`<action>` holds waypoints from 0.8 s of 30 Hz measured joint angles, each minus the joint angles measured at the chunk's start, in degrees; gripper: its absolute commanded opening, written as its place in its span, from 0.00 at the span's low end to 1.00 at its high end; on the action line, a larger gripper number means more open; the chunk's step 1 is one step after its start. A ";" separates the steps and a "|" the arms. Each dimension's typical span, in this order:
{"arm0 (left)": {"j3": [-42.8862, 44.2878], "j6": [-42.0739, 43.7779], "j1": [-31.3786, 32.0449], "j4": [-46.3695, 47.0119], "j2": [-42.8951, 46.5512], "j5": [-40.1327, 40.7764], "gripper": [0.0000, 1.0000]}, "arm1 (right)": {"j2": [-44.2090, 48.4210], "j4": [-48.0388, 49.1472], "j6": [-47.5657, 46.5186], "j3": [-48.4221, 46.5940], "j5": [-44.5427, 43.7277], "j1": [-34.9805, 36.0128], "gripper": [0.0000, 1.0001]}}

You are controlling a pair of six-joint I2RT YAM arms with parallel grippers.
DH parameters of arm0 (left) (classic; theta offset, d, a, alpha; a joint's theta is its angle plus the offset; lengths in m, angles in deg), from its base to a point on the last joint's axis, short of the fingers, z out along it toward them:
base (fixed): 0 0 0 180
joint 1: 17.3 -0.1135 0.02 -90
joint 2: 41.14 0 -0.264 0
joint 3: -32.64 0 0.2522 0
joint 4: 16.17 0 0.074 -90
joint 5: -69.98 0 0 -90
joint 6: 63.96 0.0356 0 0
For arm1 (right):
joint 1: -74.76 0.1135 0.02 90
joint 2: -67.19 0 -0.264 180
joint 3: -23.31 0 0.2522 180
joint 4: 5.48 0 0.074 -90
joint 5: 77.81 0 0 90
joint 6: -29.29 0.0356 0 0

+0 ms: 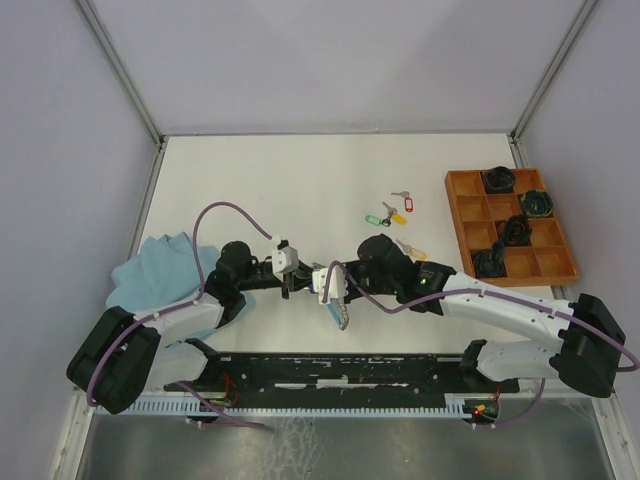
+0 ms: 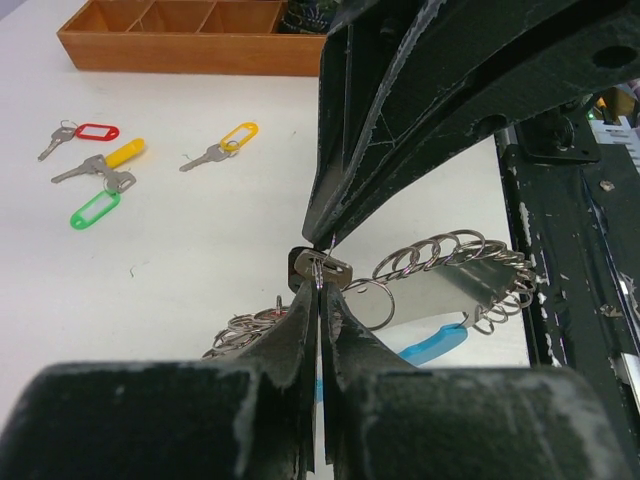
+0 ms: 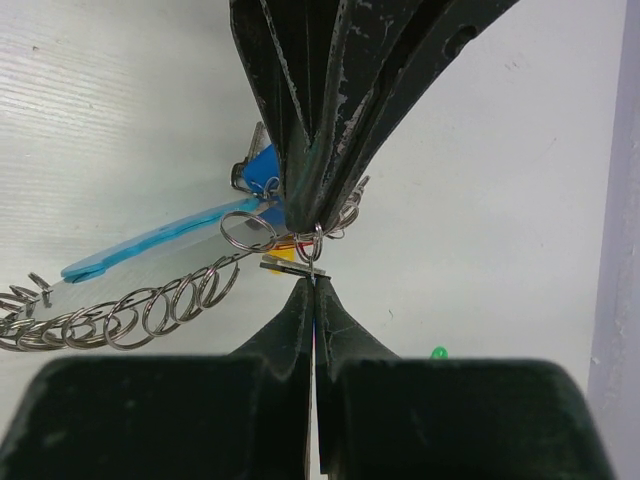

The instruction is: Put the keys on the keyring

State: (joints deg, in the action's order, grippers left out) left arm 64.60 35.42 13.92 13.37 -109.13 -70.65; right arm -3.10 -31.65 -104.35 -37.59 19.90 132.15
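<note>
Both arms meet near-centre over the tabletop. Left gripper jaws are clenched on the head of a silver key. Right gripper jaws are clenched too, tip to tip with the left on the same key and its thin ring; can't tell which part each one pinches. The keyring, a run of metal rings with a blue piece, trails from that pinch point toward the near edge. Loose keys lie further out: red tag, yellow, green, second yellow. Wooden tray far right, blue cloth left
</note>
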 measured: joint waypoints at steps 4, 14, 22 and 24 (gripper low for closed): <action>-0.94 -1.07 -0.02 1.77 0.57 0.44 0.03 | -0.02 0.31 0.57 0.02 0.33 0.00 0.00; -2.69 -3.98 -0.02 5.86 0.98 0.96 0.03 | -1.57 2.12 2.03 0.55 0.22 -0.07 0.00; -3.63 -6.14 -0.02 10.01 0.96 0.96 0.03 | -2.71 6.16 3.56 1.77 0.63 -0.07 0.00; -3.80 -6.67 -0.07 10.82 0.92 0.98 0.03 | -2.93 7.28 3.93 2.01 0.79 -0.07 0.00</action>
State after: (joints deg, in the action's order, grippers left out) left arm 60.80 28.76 13.85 24.19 -108.21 -69.67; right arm -6.02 -24.37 -100.42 -35.58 20.68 132.08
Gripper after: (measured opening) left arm 0.041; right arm 0.007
